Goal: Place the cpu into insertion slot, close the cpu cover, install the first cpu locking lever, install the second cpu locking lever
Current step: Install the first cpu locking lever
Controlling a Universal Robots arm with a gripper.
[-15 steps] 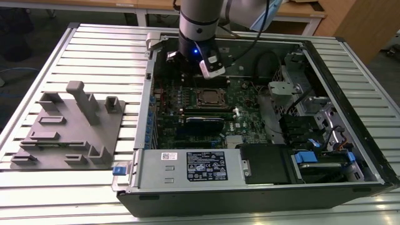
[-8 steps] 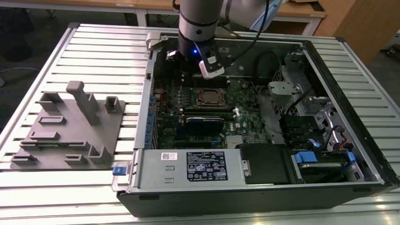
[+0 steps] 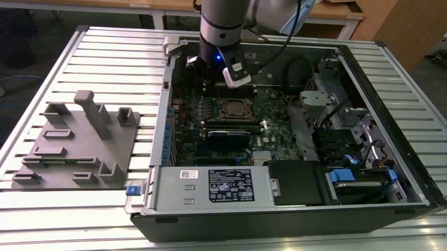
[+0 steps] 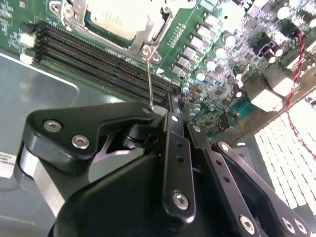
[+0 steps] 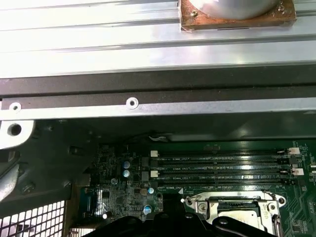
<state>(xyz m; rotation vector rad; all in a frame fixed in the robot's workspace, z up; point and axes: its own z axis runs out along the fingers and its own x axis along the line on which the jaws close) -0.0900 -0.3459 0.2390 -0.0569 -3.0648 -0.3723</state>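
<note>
Cpu (image 4: 114,17) inside cpu cover (image 4: 141,37), just beyond gripper (image 4: 160,112) tight on locking lever (image 4: 149,79)

The arm (image 3: 222,21) is reaching down from above, its silvery column standing nearly upright over the case (image 3: 279,222), close to the case edge at the exterior view's top. The dark wrist (image 3: 213,55) (a small blue light is glowing on it) is carrying the gripper (image 3: 233,81) low inside the case, tilted a little toward the exterior view's left. In the second wrist view its black linked fingers (image 4: 123,116) are lying drawn together, tips meeting and pinching the end of a thin locking lever (image 4: 149,79)
</note>
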